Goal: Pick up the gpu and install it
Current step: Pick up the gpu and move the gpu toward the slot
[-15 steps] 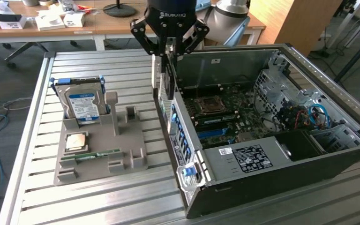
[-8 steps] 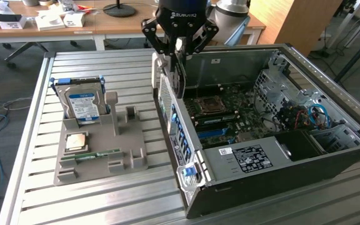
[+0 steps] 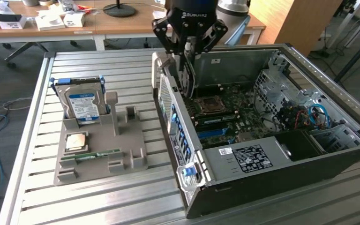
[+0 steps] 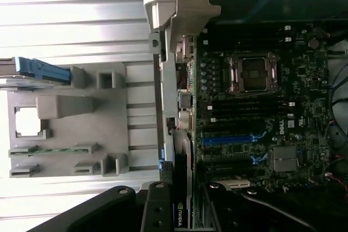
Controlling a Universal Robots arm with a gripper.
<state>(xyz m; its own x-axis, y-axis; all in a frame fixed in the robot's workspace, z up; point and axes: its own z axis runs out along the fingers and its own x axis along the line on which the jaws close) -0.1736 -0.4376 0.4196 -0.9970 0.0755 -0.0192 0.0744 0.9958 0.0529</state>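
Nearest to the exterior camera is the desk [image 3: 105, 201], with a top of metal slats. On its part at the exterior view's left stands a grey holder [image 3: 127, 154]. At the holder's far corner a hard drive [image 3: 83, 105] with a blue label stands upright in a slot. Closer to the camera a square chip [image 3: 75, 140] lies flat in a recess. Just beside it a green memory stick [image 3: 92, 154] lies in a groove.

Right of the holder, near it but apart, an open case [image 3: 249, 192] lies on its side with the inside facing up. Over the far left part of the case hangs the black hand [image 3: 189, 50], pointing down. Its fingers [image 4: 157, 210] stand narrow and clamp the gpu [image 3: 187, 75]. The card hangs upright and edge-on under them, just inside the rear wall [image 3: 167, 108] of the case and over the mainboard [image 3: 233, 119]. In the wrist view it shows a green logo label between the fingers. Whether its lower edge touches the mainboard, I cannot tell.

Further right on the mainboard sits a socket [image 3: 210, 104] with a metal frame. A supply box [image 3: 249, 157] with a white label lies at the near side. Blue cables [image 3: 318, 115] curl at the exterior view's right.
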